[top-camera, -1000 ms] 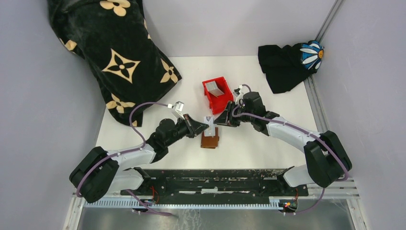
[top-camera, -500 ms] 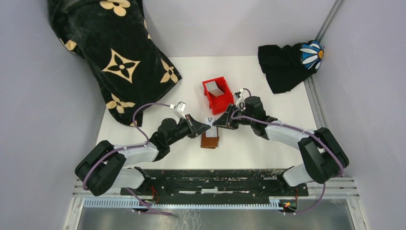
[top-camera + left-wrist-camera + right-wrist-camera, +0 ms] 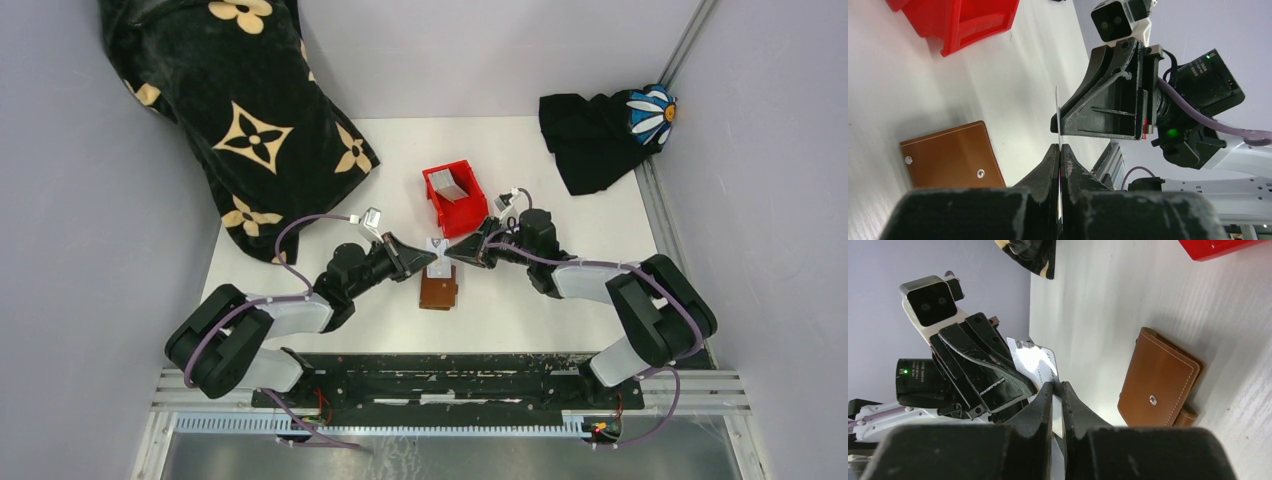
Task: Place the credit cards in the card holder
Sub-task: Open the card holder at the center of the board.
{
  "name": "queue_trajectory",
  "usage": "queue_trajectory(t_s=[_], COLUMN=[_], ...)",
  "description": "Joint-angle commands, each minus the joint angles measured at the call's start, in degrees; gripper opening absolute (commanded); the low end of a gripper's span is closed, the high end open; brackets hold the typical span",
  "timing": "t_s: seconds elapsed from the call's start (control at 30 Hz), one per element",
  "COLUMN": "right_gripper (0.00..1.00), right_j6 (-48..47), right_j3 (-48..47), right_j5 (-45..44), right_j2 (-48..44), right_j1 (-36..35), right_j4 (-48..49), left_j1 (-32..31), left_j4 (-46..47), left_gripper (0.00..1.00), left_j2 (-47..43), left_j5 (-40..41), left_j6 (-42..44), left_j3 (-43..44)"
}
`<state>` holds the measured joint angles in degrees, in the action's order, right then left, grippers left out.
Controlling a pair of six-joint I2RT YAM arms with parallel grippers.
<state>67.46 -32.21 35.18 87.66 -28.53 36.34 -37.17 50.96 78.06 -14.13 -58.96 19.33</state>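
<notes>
Left pincer [image 3: 1059,150]: was clamped shut on one edge of a single credit card [image 3: 1058,107] and held it clear of the surface [image 3: 540,300].
Right pincer [image 3: 1057,390]: met the left tip to tip, its jaws drawn almost together around the same card's other edge. It appeared to have hold of the card as well.
Credit card: hung in the air between the two pincers, over the far edge of the card holder [image 3: 439,292], touching neither it nor the surface.
Card holder: lay flat and folded on the surface with the snap facing up, and nothing held it.
Other cards: grey flat pieces [image 3: 450,186], probably more cards, stood in the red bin [image 3: 465,215] beyond the pincers.
Card handling: judged light, thin, stiff but springy, with slick faces. It was best pinched by a short edge so the opposite edge was free to lead into a slot. Pressing from both ends could bow it.
Holder handling: judged soft, light leather, likely to slide if pushed. It would need opening and steadying first.
</notes>
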Motion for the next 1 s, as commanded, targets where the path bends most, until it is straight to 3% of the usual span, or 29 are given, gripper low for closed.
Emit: queue_trajectory(t_s=[0.0,0.23,0.63,0.7,0.83,0.87,0.97], right_gripper=[0.12,0.24,0.26,0.22,0.02,0.01,0.01], right_j6=[7.01,10.20,10.76,10.85,10.96,10.94,10.18], right_j3=[0.41,2.03,3.15,3.28,3.51,3.61,3.61], right_j5=[6.91,8.04,8.76,8.68,8.88,8.79,8.60], right_j2=[2.07,3.95,4.74,4.53,4.13,3.92,2.54], right_j1=[-1.47,-1.66,-2.03,-2.09,-2.23,-2.26,-2.30], right_j4=[16.51,24.42,27.39,27.46,27.56,27.44,25.50], left_j1=[-0.65,-0.10,0.51,0.60,0.75,0.83,1.44], left_j4=[7.27,10.09,12.15,12.09,11.90,11.50,7.30], left_gripper=[0.03,0.03,0.03,0.03,0.03,0.03,0.20], left_j2=[1.32,2.95,3.74,3.95,4.35,4.44,4.19], left_j5=[-4.01,-5.39,-6.50,-6.69,-6.74,-6.71,-5.58], left_j6=[-2.64,-4.25,-5.84,-5.97,-6.00,-6.00,-4.80], left_j3=[1.20,1.14,1.21,1.39,1.53,1.64,1.95])
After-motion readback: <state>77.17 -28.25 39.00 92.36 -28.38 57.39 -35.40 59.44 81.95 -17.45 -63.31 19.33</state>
